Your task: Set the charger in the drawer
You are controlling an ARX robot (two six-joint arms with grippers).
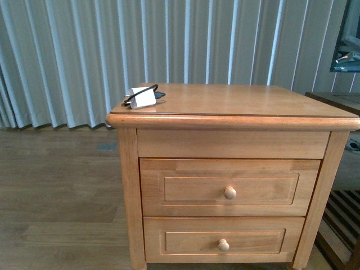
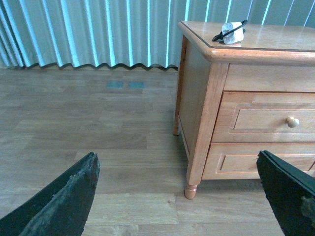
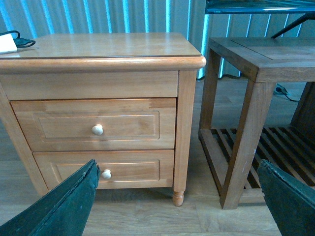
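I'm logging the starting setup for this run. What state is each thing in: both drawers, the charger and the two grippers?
Upper drawer: shut.
Lower drawer: shut.
Charger: lying on the nightstand top near its left edge, cable looped, not held.
Left gripper: open, empty.
Right gripper: open, empty.

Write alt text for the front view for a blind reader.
A honey-wood nightstand with its upper drawer and lower drawer both shut; a white charger with black cable lies near the top's left edge. Pale curtains hang behind.
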